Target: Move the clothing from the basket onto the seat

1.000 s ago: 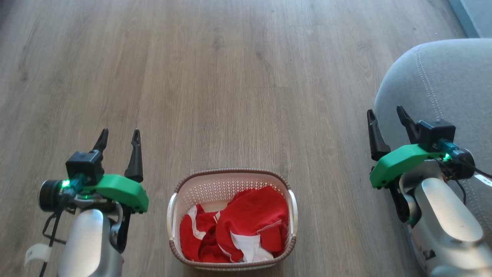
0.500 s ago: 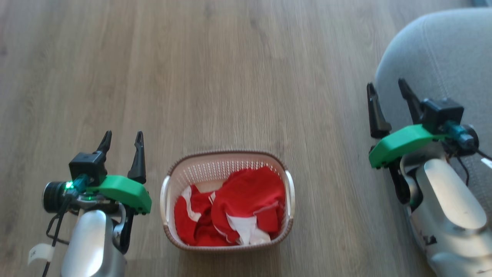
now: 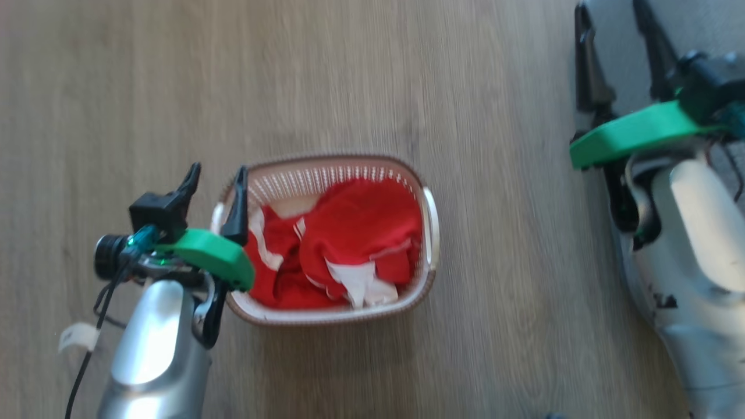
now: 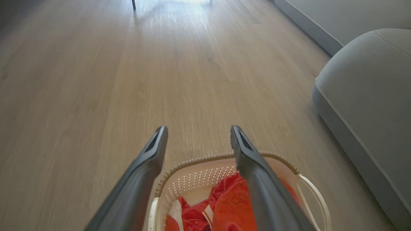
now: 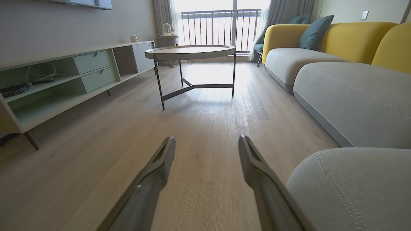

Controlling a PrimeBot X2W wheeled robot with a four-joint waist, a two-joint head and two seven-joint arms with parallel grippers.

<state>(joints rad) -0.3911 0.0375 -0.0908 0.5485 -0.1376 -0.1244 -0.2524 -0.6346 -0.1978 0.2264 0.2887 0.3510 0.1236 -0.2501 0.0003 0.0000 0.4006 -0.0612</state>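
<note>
On the left arm's cable hangs a white tag [image 3: 77,336], too blurred to read. Just above it the left gripper [image 3: 218,169] holds its two dark fingers spread wide with nothing between them. Its inner finger now overlaps the left rim of the basket [image 3: 429,233], whereas half a second ago the whole gripper was beside the basket and clear of it. The left wrist view agrees: one finger is over the wooden floor [image 3: 407,87], the other over the basket's red contents. The basket sits on the floor and holds the clothing [image 3: 358,230], a crumpled red heap with white stripes and a white panel toward its near side, all inside the rim. The heap keeps the shape it had earlier. The whole head view has shifted since then, so the camera has moved. At the far right the right gripper [image 3: 610,9] is likewise spread and empty, at the edge of the grey seat [image 3: 713,23], well apart from the basket.
</note>
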